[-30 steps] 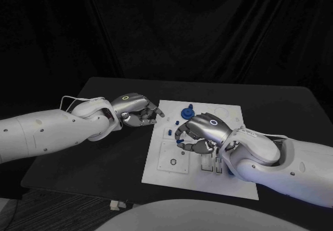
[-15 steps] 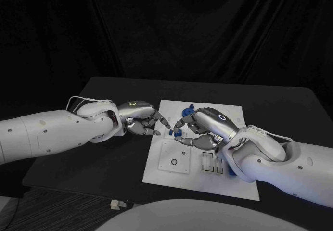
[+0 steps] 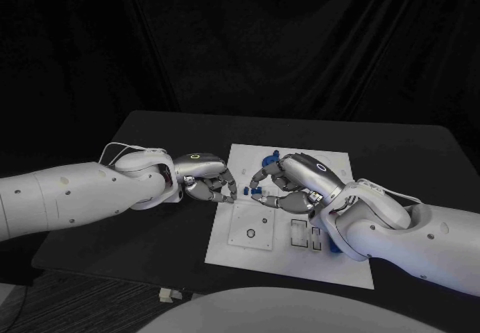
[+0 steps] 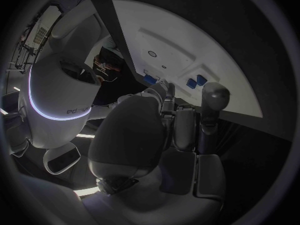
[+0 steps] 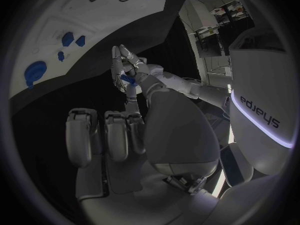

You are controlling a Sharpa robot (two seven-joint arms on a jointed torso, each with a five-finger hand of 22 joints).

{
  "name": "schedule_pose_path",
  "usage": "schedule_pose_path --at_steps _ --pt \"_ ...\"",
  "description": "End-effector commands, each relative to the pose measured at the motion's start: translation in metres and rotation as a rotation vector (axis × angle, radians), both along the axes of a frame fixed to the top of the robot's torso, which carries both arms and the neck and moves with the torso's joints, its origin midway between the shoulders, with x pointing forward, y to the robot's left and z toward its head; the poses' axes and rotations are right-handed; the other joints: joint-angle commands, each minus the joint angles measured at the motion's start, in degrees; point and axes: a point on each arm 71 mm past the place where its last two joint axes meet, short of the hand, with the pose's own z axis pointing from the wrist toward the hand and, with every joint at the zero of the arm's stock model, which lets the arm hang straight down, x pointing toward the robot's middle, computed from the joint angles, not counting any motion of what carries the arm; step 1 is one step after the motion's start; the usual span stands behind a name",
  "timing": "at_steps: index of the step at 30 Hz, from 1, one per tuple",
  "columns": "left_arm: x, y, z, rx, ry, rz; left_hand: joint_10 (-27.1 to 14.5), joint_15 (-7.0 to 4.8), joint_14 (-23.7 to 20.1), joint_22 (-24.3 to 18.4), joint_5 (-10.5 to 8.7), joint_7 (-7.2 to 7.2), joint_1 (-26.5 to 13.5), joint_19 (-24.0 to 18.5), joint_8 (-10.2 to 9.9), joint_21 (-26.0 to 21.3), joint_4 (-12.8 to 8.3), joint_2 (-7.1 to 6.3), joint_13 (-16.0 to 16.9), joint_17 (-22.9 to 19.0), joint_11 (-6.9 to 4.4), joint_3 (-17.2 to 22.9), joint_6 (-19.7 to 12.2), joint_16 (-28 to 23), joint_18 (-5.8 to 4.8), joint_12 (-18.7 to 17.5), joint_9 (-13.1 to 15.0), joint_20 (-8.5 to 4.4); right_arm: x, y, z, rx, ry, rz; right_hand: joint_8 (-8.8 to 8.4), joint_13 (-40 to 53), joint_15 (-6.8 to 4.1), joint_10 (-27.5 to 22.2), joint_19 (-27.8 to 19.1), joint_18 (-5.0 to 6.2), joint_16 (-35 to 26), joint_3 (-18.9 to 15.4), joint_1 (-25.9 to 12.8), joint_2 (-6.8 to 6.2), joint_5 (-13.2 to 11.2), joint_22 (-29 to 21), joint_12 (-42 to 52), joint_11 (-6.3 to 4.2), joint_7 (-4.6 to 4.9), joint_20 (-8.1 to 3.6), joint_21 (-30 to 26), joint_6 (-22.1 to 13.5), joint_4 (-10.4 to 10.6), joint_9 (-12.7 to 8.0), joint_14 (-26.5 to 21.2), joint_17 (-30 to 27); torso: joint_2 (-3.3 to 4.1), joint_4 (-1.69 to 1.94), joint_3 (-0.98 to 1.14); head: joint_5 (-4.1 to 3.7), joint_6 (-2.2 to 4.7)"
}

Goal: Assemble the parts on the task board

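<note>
clearly mid-handover above the task board point(image 3: 290, 257): left hand point(image 3: 208, 178) at nine o'clock of the board's near-left part, fingers curled toward a small blue part point(image 3: 254, 189), whether gripping it, cannot tell. right hand point(image 3: 293, 182) at three o'clock, pinching that part, lifted clear for passing. larger blue part point(image 3: 268, 163) resting at twelve o'clock.

Robot lab or demo booth, black table point(image 3: 150, 229), black curtain backdrop point(image 3: 300, 55), white task board point(image 3: 290, 267)
</note>
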Motion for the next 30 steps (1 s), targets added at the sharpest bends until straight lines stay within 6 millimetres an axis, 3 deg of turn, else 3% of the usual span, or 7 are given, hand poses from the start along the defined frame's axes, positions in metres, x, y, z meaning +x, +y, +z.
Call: schedule_pose_path --at_steps 1,2,3,5,9,19,30 --pt "-0.0031 -0.0029 -0.0051 -0.017 0.083 -0.016 -2.98 -0.02 -0.53 6.16 0.16 -0.73 1.25 -0.17 -3.14 -1.22 -0.13 -0.25 4.04 -0.45 -0.23 -0.02 -5.86 -0.48 0.61 -2.68 -0.96 -0.01 -0.0001 0.0008 0.0012 0.013 0.000 0.006 -0.25 15.09 0.43 6.07 4.29 -0.63 0.17 0.25 0.62 0.09 -0.28 14.13 0.20 0.46 0.27 0.35 -0.07 0.07 0.06 0.04 5.94 15.10 -0.03 -0.02 -0.01 -0.04 0.01" --pt "-0.0032 -0.0028 -0.0061 -0.024 0.093 -0.012 -4.09 -0.04 -0.71 6.07 0.24 -0.95 1.54 -0.40 -3.83 -1.69 -0.08 -0.41 2.90 -0.58 -0.29 0.08 -7.19 -0.66 0.67 -3.77 -1.22 -0.03 -0.0001 0.0009 0.0011 0.012 0.001 0.007 -0.25 15.09 0.43 6.07 4.29 -0.63 0.17 0.25 0.62 0.09 -0.28 14.13 0.20 0.46 0.27 0.35 -0.07 0.07 0.06 0.04 5.94 15.10 -0.02 -0.01 -0.01 -0.04 0.01" --pt "-0.0034 -0.0027 -0.0073 -0.032 0.102 -0.008 -7.33 0.03 -1.25 5.89 0.34 -1.83 1.90 -0.95 -6.15 -2.69 0.16 -0.92 -0.46 -1.13 -0.19 0.32 -11.62 -1.26 0.79 -7.05 -2.27 0.02 -0.0001 0.0010 0.0009 0.010 0.002 0.009 -0.30 15.09 0.46 6.07 4.31 -0.64 0.17 0.26 0.64 0.09 -0.29 14.14 0.20 0.48 0.30 0.38 -0.03 0.04 0.08 0.01 5.94 15.10 -0.01 -0.01 -0.02 -0.05 0.01" --pt "-0.0036 -0.0025 -0.0091 -0.042 0.114 -0.004 -7.57 0.05 -1.32 5.87 0.37 -2.08 2.01 -1.03 -6.74 -2.79 0.23 -1.02 -0.78 -1.16 -0.16 0.37 -12.80 -1.32 0.80 -7.45 -2.59 0.03 -0.0001 0.0012 0.0006 0.007 0.004 0.011 -0.31 15.09 0.46 6.07 4.31 -0.65 0.17 0.27 0.64 0.09 -0.29 14.14 0.20 0.49 0.30 0.39 -0.02 0.03 0.08 0.00 5.94 15.10 -0.01 0.01 -0.01 -0.07 0.01" --pt "-0.0041 -0.0022 -0.0120 -0.061 0.144 0.005 -8.46 0.15 -1.68 5.76 0.22 -4.18 2.50 -1.38 -9.03 -3.31 0.68 -1.61 -1.86 -1.41 0.06 0.19 -17.64 -1.75 0.89 -9.01 -4.00 0.12 0.0002 0.0020 -0.0006 -0.001 0.013 0.017 -0.44 15.09 0.53 6.07 4.30 -0.64 0.17 0.29 0.68 0.08 -0.32 14.14 0.20 0.54 0.37 0.45 -0.04 -0.05 0.13 -0.08 5.94 15.10 -0.01 0.04 0.00 -0.10 0.01" --pt "-0.0057 -0.0036 -0.0139 -0.105 0.200 -0.001 -9.03 0.32 -2.29 5.50 0.30 -7.41 3.53 -2.08 -9.79 -4.64 0.86 -2.28 -2.30 -1.94 0.33 -0.13 -22.70 -2.48 1.08 -10.06 -5.41 0.27 -0.0002 0.0039 -0.0039 -0.014 0.028 0.031 -0.64 15.09 0.64 6.07 4.26 -0.62 0.17 0.32 0.73 0.08 -0.37 14.11 0.20 0.64 0.48 0.56 -0.10 -0.16 0.22 -0.21 5.94 15.10 -0.02 -0.03 0.00 -0.32 0.01" --pt "-0.0049 -0.0017 -0.0110 -0.206 0.272 0.004 -8.13 0.61 -2.89 5.20 0.53 -9.33 4.89 -3.06 -9.87 -6.32 1.04 -2.68 -0.26 -2.19 0.72 -0.56 -24.91 -2.95 1.29 -8.60 -6.20 0.48 -0.0017 0.0032 -0.0052 -0.013 0.051 0.039 -0.80 15.09 0.73 6.07 4.20 -0.60 0.17 0.32 0.74 0.06 -0.42 14.08 0.20 0.71 0.56 0.65 -0.19 -0.25 0.31 -0.32 5.94 15.10 0.00 -0.01 0.00 -0.63 0.01"
